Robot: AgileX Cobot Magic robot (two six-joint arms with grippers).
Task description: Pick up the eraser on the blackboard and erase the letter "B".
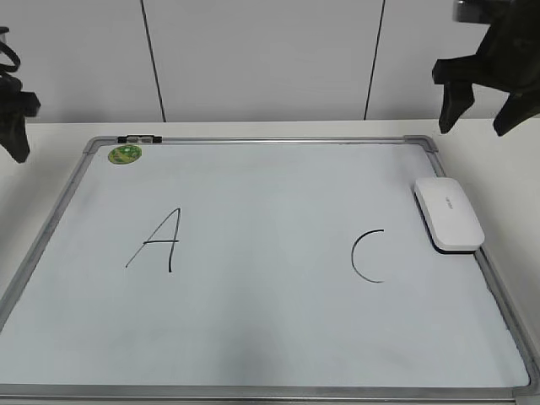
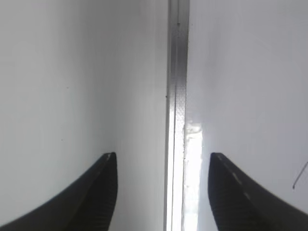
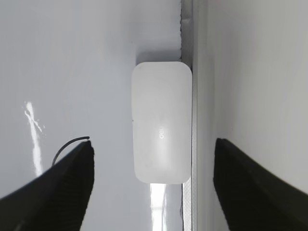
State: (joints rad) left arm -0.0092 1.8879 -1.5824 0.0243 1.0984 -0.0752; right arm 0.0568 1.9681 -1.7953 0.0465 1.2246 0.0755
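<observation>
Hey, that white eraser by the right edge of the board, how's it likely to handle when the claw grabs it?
The eraser looks like a rigid, smooth plastic block, so probably stiff but somewhat slippery. It lies flat and low, so it is unlikely to roll or tip. It sits against the blackboard frame, which may crowd one finger of the right claw.
</observation>
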